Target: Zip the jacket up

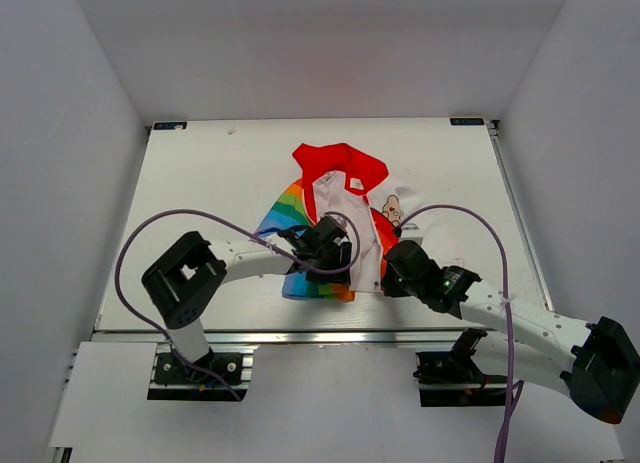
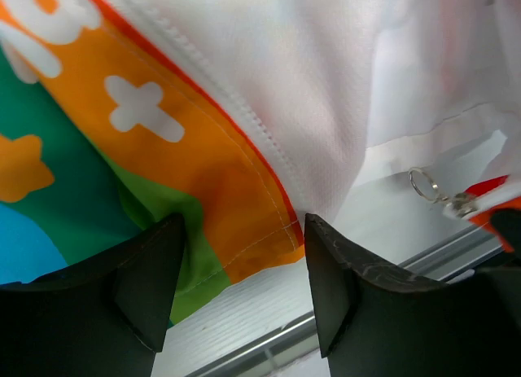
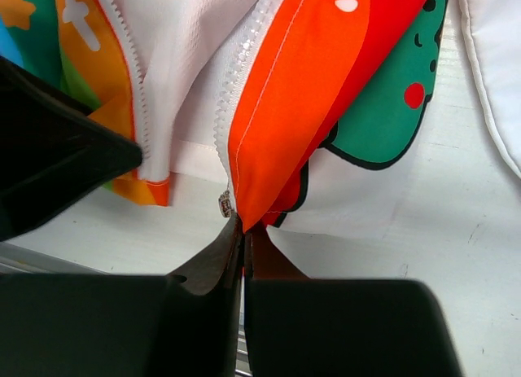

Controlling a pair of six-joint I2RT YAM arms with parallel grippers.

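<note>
Looking down from the top camera, the jacket (image 1: 335,198) sits roughly mid-table (image 1: 200,163), red hood (image 1: 325,161) toward the far edge. Both arms cover its lower front, so the zipper can't be made out from up there.

The wrist cams help a bit. The left gripper (image 2: 244,230) has its fingers (image 2: 151,287) spread apart, with the hem corner of the orange panel (image 2: 203,165) hanging between them. Can't tell if either finger actually touches cloth. Off to the right there's a small metal pull ring (image 2: 422,184), slightly blurry, and what it hooks onto is cut off at the frame edge.

The right gripper (image 3: 242,230) is pinched together on the bottom corner of the red-orange front panel (image 3: 309,92). The two rows of zipper teeth (image 3: 238,84) are apart, with white lining showing between them. A big black shape (image 3: 49,149) blocks the left of that view. The green cartoon figure (image 3: 383,108) is chopped by the top edge.

As for writing, nothing's readable. A white curvy print (image 2: 49,27) is cut off at the corner, so I can't tell if it's a letter. A tiny silvery piece (image 3: 225,203) at the zipper's bottom end has marks too small to read.
</note>
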